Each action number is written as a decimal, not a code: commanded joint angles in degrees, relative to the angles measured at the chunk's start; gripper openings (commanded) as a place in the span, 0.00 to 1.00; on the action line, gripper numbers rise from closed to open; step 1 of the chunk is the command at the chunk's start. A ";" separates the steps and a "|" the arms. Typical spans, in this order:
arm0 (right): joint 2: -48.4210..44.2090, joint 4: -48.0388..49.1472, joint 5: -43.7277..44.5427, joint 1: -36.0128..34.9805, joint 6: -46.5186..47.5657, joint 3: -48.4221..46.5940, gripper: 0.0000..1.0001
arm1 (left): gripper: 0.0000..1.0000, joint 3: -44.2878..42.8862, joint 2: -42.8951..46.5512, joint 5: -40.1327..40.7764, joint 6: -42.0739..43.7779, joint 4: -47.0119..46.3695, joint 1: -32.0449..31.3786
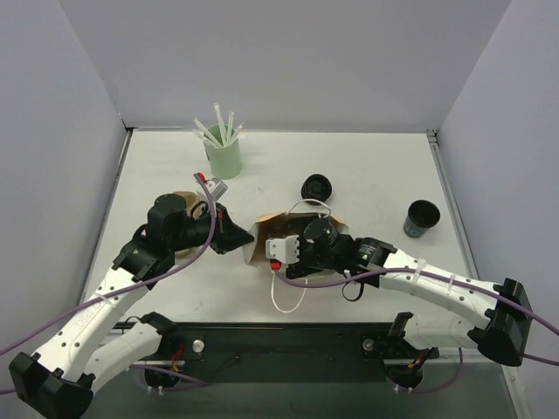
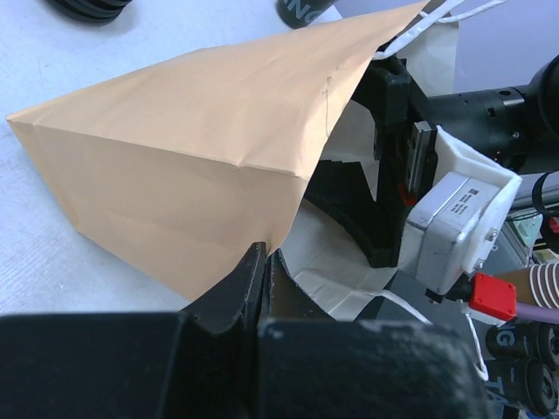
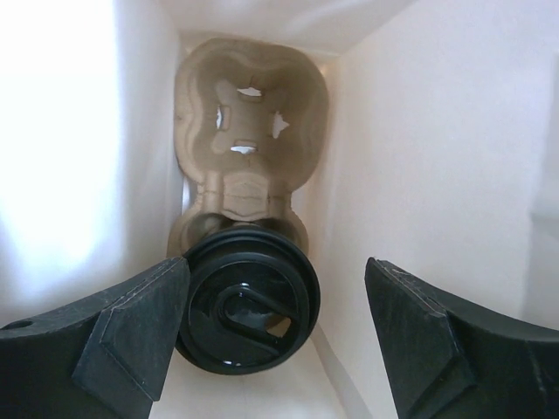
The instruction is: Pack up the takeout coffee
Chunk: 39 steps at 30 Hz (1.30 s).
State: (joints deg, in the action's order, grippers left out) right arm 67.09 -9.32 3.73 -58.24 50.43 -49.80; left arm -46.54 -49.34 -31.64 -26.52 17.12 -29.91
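Note:
The brown paper bag (image 1: pixel 259 234) lies mid-table, its mouth held apart. My left gripper (image 2: pixel 265 262) is shut on the bag's edge (image 2: pixel 192 157), pinching the paper. My right gripper (image 3: pixel 275 323) reaches into the bag (image 1: pixel 293 244) and stands open. Between its fingers sits the takeout coffee (image 3: pixel 247 301), a black cup with its lid on, standing in the near socket of the pulp carrier (image 3: pixel 251 122) at the bag's bottom. The left fingertip (image 3: pixel 140 323) is right beside the lid; the right fingertip (image 3: pixel 419 332) is well clear. In the top view the bag hides the coffee.
A stack of black lids (image 1: pixel 317 187) and an open black cup (image 1: pixel 423 218) stand behind and to the right of the bag. A mint-green cup of white straws (image 1: pixel 223 157) is at the back. Something brown (image 1: pixel 182 199) lies partly under my left arm. A white bag handle (image 1: pixel 288 298) trails forward.

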 commanded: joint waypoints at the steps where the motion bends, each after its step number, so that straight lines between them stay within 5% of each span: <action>1: -2.93 -1.75 -1.44 -0.39 -3.58 -3.02 0.83 | 0.00 -5.22 -1.37 0.44 1.38 4.14 -0.15; 20: -3.98 -2.63 -3.29 1.63 -14.31 -10.05 0.75 | 0.00 -14.89 -8.57 9.66 -0.81 11.62 -0.15; 35: -1.88 -7.20 -7.67 4.98 -22.39 -18.48 0.74 | 0.41 -20.60 -12.44 15.98 -5.38 6.95 -0.06; 39: 0.32 -9.39 -7.60 5.24 -25.64 -22.43 0.74 | 0.60 -21.84 -11.83 19.24 -3.20 7.58 0.03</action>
State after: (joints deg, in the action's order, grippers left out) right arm 65.45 -16.34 -2.13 -53.25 29.36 -66.87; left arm -64.82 -62.06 -16.64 -31.16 26.39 -29.91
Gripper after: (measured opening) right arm 0.745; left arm 0.545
